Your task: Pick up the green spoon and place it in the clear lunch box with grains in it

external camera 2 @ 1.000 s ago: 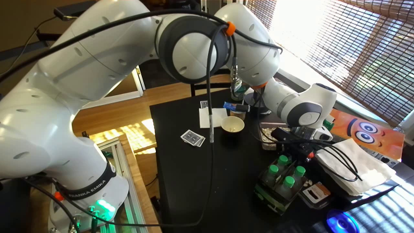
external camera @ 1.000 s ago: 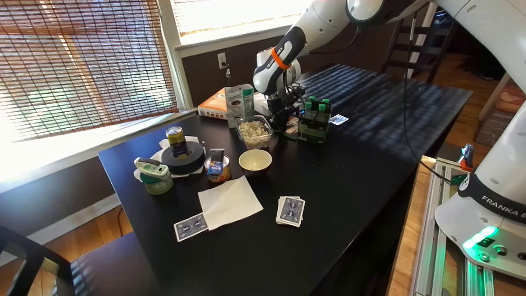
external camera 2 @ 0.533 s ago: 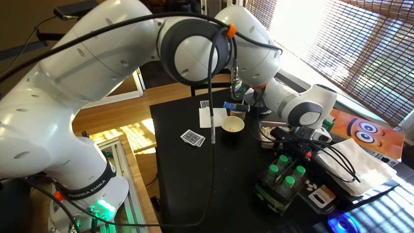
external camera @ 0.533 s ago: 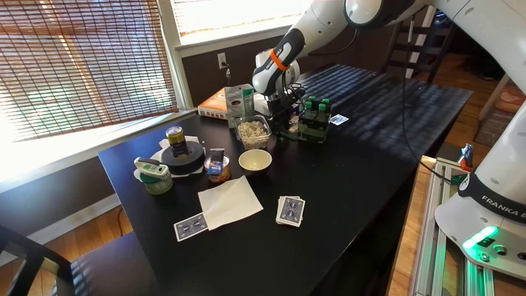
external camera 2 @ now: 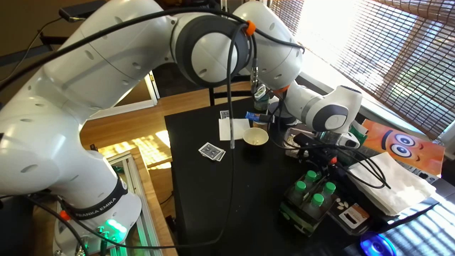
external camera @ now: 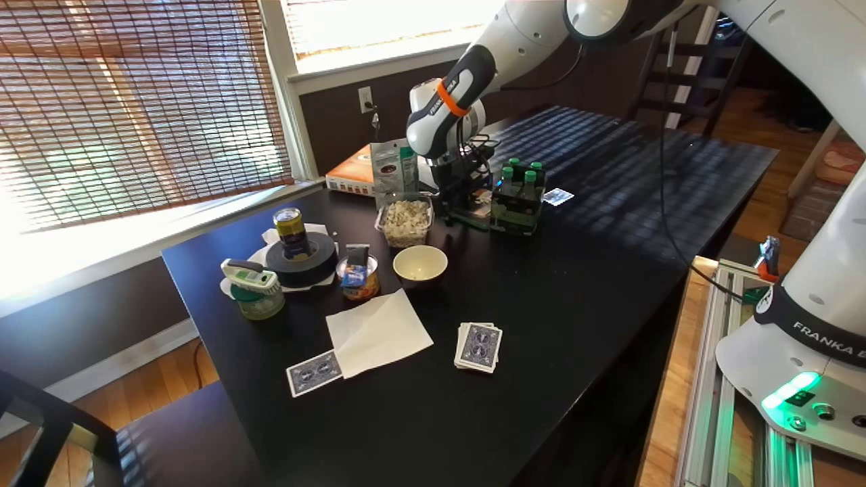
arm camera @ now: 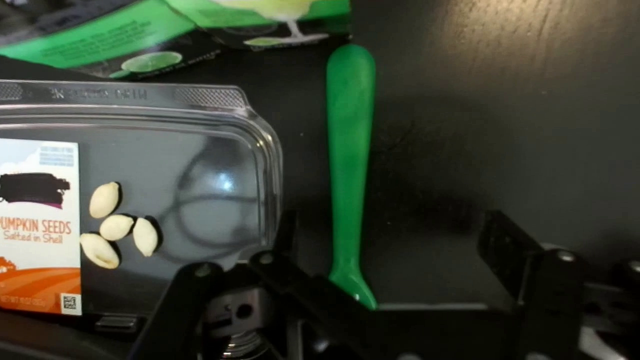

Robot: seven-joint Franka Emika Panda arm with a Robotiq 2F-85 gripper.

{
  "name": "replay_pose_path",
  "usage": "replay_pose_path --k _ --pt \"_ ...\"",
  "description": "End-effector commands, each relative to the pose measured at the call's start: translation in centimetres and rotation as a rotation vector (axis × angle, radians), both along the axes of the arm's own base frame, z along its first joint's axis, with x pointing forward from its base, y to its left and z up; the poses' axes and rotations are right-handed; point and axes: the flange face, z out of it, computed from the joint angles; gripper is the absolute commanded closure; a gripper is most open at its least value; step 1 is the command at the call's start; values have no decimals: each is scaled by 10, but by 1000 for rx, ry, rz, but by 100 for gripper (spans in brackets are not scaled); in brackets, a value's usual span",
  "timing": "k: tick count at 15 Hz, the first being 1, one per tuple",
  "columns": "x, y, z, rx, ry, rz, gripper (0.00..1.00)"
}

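The green spoon (arm camera: 350, 150) lies on the black table in the wrist view, its handle end pointing away and its bowl end partly hidden by the gripper. My gripper (arm camera: 391, 217) is wide open over it. The spoon runs between the fingers (arm camera: 507, 247), nearer the left-hand one and apparently touching neither. In an exterior view, the clear lunch box with grains (external camera: 406, 222) stands uncovered right beside the gripper. The arm partly covers that clear lunch box (external camera 2: 292, 140) in an exterior view.
A flat clear pumpkin seeds container (arm camera: 215, 165) sits left of the spoon, several seeds on it. The green bottle carton (external camera: 515, 211) stands close to the handle end. A bowl (external camera: 419, 265), a pouch (external camera: 391, 169) and a folded cloth (external camera 2: 392, 185) are nearby.
The arm has shifted a little towards the window and the tape roll's side. The clear lunch box has slid the same way, away from the carton. My jaws have spread wider.
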Motion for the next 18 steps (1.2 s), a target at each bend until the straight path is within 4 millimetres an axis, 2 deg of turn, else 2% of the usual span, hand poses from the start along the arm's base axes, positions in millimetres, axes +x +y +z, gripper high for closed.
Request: replay_pose_path --k 1,2,5,7,9,10,18 --pt "0 -5 -3 -24 11 -10 24" --pt "0 -9 -4 -27 11 -14 26" --pt "-3 -21 -8 -34 17 -29 20" --pt "-5 -27 -11 -34 23 -37 21" --pt "-6 -31 -12 -33 27 -43 26" --pt "-6 -31 -11 -32 26 -45 30" --pt "-4 -21 -6 -31 22 -28 32"
